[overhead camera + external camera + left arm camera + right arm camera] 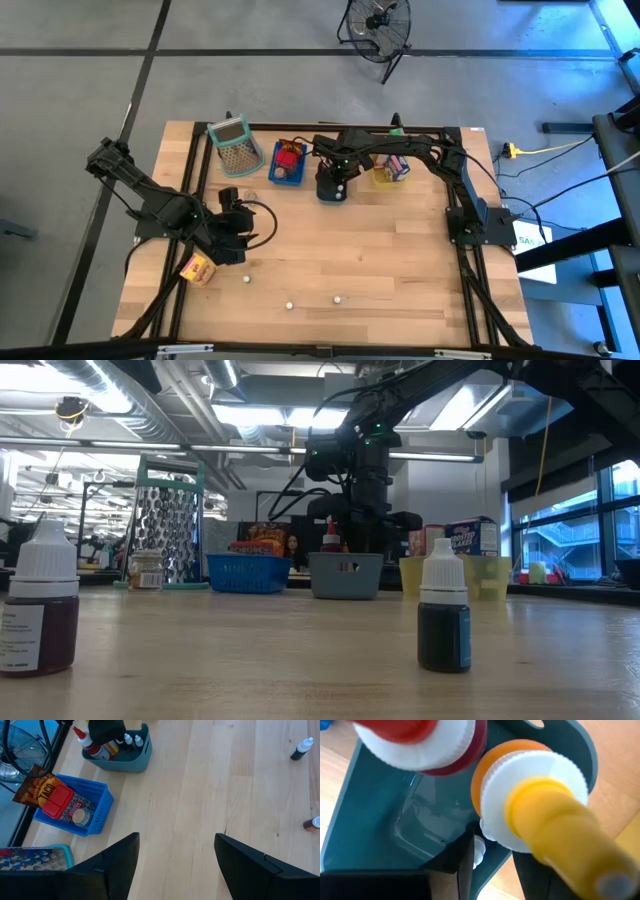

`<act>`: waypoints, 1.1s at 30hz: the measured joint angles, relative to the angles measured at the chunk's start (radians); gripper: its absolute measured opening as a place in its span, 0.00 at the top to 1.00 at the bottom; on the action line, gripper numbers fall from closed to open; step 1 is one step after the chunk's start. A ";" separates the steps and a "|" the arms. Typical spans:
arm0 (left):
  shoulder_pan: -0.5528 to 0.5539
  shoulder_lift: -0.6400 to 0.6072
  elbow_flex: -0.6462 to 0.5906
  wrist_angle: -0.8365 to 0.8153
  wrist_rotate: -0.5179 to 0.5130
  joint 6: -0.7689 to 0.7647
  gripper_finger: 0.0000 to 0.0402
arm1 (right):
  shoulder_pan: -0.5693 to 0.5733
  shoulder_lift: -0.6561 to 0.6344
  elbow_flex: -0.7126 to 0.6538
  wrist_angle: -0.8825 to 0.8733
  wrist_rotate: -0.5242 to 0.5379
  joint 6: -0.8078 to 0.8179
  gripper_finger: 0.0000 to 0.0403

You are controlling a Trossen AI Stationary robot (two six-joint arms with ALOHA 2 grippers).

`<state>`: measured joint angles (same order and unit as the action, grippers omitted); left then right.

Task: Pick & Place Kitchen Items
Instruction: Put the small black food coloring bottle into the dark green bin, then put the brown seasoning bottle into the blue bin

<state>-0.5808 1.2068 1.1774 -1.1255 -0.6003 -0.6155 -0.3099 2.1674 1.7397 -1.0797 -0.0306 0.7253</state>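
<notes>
a: where's your right gripper (333,190) at the moment?

b: i have it reaching across the far side of the table, down over the grey tray (331,192). in its wrist view i look straight down on a bottle with a yellow nozzle (560,825) on a white collar, and beside it a bottle with a red cap (415,735), both standing in that tray. a small white cap (477,851) sits right between my fingers. the fingers stand somewhat apart, but i cannot tell whether they grip that cap or are clear of it.

a: and the left?

b: my left gripper (232,225) waits over the near left part of the wooden table (380,260). its fingers (117,857) are well apart with nothing between them, only bare wood.

a: where are the rest of the items?

b: the blue tray (287,166) just left of the grey one holds a brown taco packet (41,789), a red piece (59,801) and a small jar (79,816). the yellow tray (390,170) to the right holds a purple-white carton (472,538). a yellow-orange carton (197,268) lies near the left arm at the table's near left. three tiny white-capped bottles lie loose along the near side: one (246,281), another (289,304), a third (337,298). the metal box grater lies at the far left.
</notes>
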 joint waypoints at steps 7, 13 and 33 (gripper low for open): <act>0.000 0.000 0.000 0.000 0.009 0.000 0.37 | 0.000 0.000 0.021 -0.016 -0.023 0.000 0.67; 0.000 0.000 0.000 0.000 0.017 0.000 0.37 | 0.001 -0.001 0.043 -0.052 -0.023 0.004 0.67; 0.000 0.000 0.000 0.000 0.020 -0.003 0.37 | 0.057 -0.001 0.250 -0.290 0.030 -0.038 0.67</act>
<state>-0.5808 1.2068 1.1774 -1.1255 -0.5805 -0.6186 -0.2527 2.1662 1.9901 -1.3702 -0.0007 0.6870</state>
